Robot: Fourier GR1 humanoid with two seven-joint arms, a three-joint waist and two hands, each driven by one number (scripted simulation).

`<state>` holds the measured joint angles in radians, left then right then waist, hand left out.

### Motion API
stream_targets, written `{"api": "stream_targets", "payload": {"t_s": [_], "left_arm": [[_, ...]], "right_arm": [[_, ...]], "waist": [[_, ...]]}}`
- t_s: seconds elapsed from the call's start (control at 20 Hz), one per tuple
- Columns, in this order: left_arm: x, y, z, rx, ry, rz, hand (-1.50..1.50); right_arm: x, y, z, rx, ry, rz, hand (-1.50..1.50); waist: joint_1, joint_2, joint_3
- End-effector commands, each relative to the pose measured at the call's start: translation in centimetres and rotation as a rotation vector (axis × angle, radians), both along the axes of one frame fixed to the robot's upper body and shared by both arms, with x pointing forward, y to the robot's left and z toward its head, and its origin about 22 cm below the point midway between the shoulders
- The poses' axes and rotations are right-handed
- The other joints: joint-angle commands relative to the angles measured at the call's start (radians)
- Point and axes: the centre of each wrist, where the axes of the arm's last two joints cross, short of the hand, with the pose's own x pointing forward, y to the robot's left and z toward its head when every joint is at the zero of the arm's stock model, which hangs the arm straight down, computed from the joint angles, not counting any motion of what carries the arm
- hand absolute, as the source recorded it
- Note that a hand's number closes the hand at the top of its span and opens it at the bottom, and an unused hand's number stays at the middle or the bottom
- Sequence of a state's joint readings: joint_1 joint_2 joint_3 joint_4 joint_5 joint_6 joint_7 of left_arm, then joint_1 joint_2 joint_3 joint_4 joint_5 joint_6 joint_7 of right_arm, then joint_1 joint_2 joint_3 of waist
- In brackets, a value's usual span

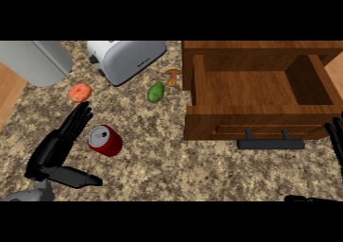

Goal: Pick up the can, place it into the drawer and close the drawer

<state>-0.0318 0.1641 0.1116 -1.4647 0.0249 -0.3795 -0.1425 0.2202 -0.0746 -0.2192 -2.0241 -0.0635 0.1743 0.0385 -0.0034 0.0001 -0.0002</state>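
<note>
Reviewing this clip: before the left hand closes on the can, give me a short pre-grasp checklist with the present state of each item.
1. Left hand open, fingers straight: ok.
2. Left hand beside the red can, thumb spread below it: ok.
3. Can upright: ok.
4. Drawer pulled open, nothing seen inside: ok.
5. Right hand at the right edge, apart from the drawer handle: ok.
6. Green vegetable and mushroom lie between can and drawer: cannot tell whether they obstruct.
</note>
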Motion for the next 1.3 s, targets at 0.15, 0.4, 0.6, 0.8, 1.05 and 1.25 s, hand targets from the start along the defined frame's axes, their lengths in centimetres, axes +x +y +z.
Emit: {"api": "stream_targets", "payload": {"t_s": [0.15, 0.4, 0.6, 0.8, 1.05, 1.25], "left_arm": [[1.6, 1.6, -1.4, 0.024, 0.002, 0.015, -1.50], [1.4, 1.7, -5.0, 0.026, 0.033, -0.010, -1.50], [1.5, 4.3, -3.8, 0.024, 0.028, 0.012, -1.50], [1.9, 3.0, -7.5, 0.039, 0.057, 0.018, -1.50], [2.2, 3.2, -7.5, 0.016, 0.063, 0.040, -1.50], [1.2, 2.3, -8.2, 0.022, 0.091, 0.026, -1.50]], "right_arm": [[-0.9, -0.8, -1.2, 0.003, -0.017, 0.001, -1.50], [-0.2, 1.0, 0.5, 0.002, -0.022, -0.005, -1.50], [-0.9, -1.1, -1.0, 0.010, -0.017, -0.003, -1.50], [-0.7, -0.2, -0.9, 0.006, -0.027, -0.009, -1.50], [0.3, -0.2, -1.5, -0.002, -0.028, -0.017, -1.50], [-2.7, -0.5, 1.4, 0.004, -0.015, -0.018, -1.50]], "waist": [[-0.002, 0.000, 0.000], [-0.002, 0.000, 0.000], [-0.001, 0.000, 0.000], [-0.004, 0.001, 0.000], [-0.001, 0.001, 0.000], [-0.002, -0.001, 0.000]]}}
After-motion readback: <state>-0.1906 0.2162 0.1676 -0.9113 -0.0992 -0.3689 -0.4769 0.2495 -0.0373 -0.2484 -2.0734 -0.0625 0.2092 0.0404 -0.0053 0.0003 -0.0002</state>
